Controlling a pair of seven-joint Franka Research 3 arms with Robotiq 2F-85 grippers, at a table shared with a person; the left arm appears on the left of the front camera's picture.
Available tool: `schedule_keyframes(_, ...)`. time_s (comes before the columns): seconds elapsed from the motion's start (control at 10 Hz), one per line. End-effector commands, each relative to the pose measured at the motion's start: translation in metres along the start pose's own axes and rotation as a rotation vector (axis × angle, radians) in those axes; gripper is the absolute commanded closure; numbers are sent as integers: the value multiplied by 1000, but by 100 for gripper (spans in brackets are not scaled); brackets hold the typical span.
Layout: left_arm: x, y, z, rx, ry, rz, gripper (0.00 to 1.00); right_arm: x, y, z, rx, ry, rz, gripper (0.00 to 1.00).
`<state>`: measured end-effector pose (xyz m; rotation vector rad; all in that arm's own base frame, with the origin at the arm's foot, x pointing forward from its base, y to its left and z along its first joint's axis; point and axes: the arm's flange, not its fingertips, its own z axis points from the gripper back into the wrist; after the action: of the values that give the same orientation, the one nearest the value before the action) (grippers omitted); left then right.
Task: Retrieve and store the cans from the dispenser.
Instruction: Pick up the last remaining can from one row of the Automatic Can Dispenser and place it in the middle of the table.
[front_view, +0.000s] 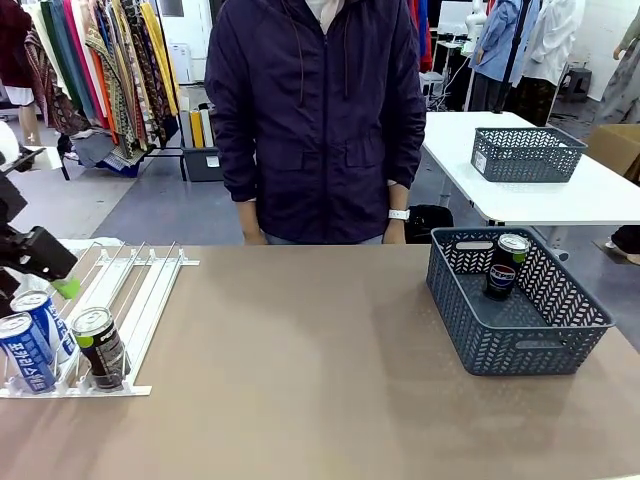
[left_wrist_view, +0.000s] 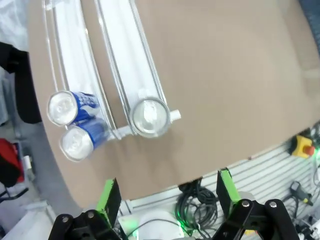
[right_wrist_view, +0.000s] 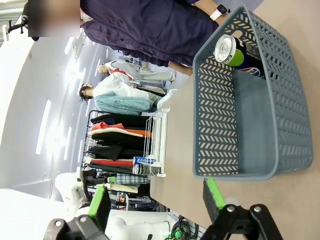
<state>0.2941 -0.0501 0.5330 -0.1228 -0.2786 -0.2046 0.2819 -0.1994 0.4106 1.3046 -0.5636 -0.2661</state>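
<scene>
At 8 o'clock on the counter (front_view: 320, 400), the dispenser (front_view: 135, 290) lies flat, front lip toward my side. Three cans stand at that lip. Two blue cans (front_view: 27, 352) occupy the outer edge, close together; I cannot tell whether they share a lane. One black can (front_view: 100, 347) stands in the next lane, at their 3 o'clock. The lanes behind the cans run bare to the far end.

Left tool (left_wrist_view: 167, 180): released. Its green pads (left_wrist_view: 108, 199) stand wide apart with nothing between them. It hangs above the front end of the dispenser. In the left wrist view the silver top of the black can sits at 12 o'clock from the gap, and the blue cans sit at 10 o'clock.

Right tool (right_wrist_view: 155, 187): released and empty, pads wide apart. It hangs over the counter just beside the near end of the basket (right_wrist_view: 240, 172).

The basket sits at 3 o'clock on the counter, well apart from the dispenser. One stored can (front_view: 505, 266), black with a green rim, stands inside near the far wall.

A person (front_view: 320, 110) stands at 12 o'clock behind the counter, arms down.
</scene>
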Motion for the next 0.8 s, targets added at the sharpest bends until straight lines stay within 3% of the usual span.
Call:
schedule_keyframes(0.0, 7, 3, -50, 48, -6, 31, 0, 0, 4, 2, 4, 4, -2, 0)
schedule_keyframes(0.7, -1, 12, -143, 22, 201, 43, 0, 0, 4, 2, 4, 4, -2, 0)
